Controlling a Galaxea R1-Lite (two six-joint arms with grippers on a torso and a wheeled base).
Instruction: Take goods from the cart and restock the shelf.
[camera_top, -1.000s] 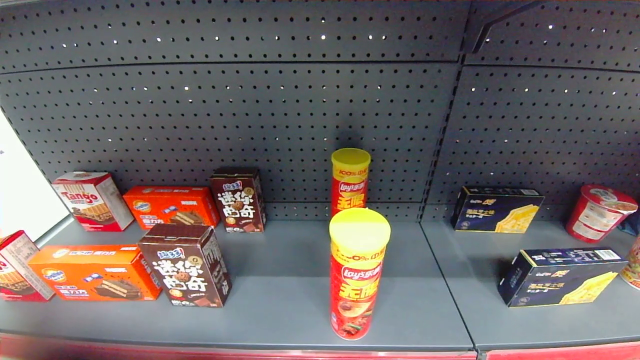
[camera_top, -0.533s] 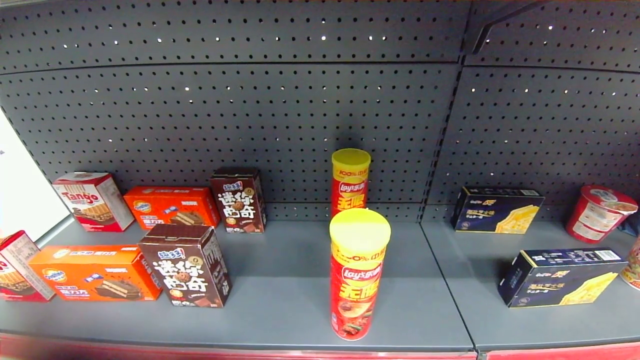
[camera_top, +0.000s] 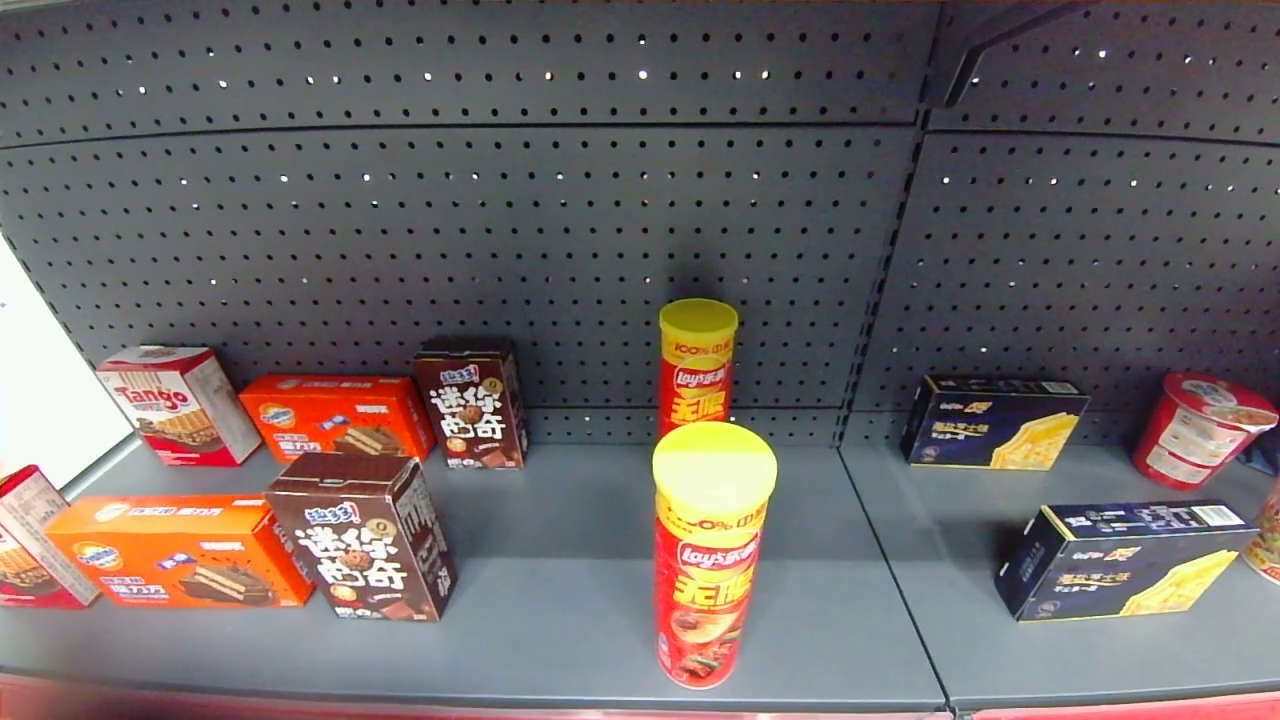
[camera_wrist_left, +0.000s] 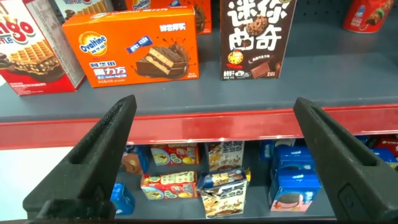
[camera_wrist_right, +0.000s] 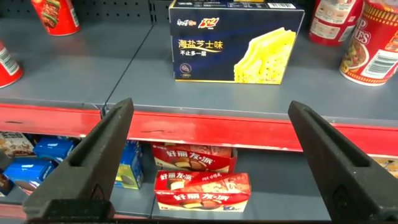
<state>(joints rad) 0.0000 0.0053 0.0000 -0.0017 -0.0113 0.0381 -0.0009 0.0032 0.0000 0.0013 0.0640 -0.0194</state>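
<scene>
Goods stood on the grey shelf (camera_top: 560, 590): a red chip can (camera_top: 708, 570) with a yellow lid was upright near the front edge, and a second can (camera_top: 697, 370) stood behind it by the pegboard. A brown box (camera_top: 365, 545) and an orange box (camera_top: 175, 555) sat to its left, and a dark blue box (camera_top: 1120, 560) lay to its right. The left gripper (camera_wrist_left: 214, 106) hung before the shelf's red lip, fingers spread wide and empty. The right gripper (camera_wrist_right: 211, 106) likewise gaped wide, holding nothing, facing the dark blue box.
</scene>
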